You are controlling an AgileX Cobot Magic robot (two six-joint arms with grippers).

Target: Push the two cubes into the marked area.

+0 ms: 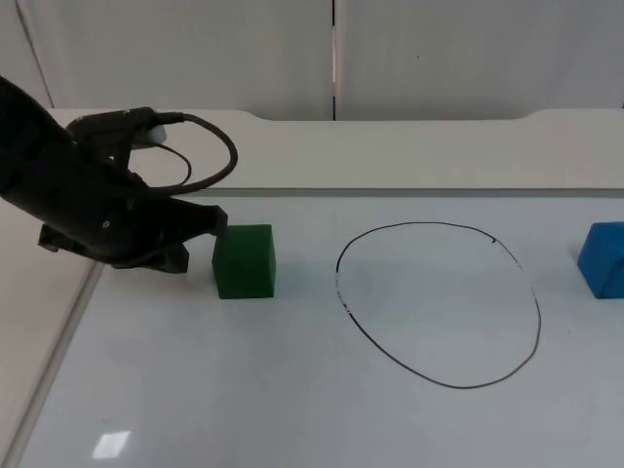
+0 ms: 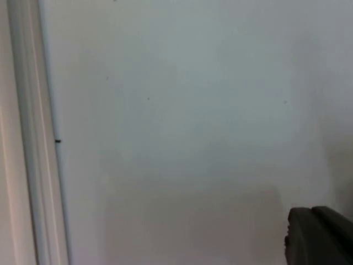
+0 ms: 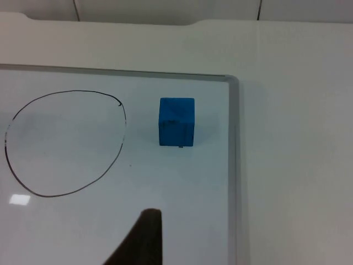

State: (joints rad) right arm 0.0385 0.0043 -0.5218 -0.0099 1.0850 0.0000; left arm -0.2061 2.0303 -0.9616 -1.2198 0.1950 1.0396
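Right, I see the left gripper low on the whiteboard, touching the green cube's left side, its fingers' state unclear to me. The blue cube sits just right of the drawn oval, both cubes outside it.

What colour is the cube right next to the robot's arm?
Green. The green cube beside the left gripper shows best in the top view.
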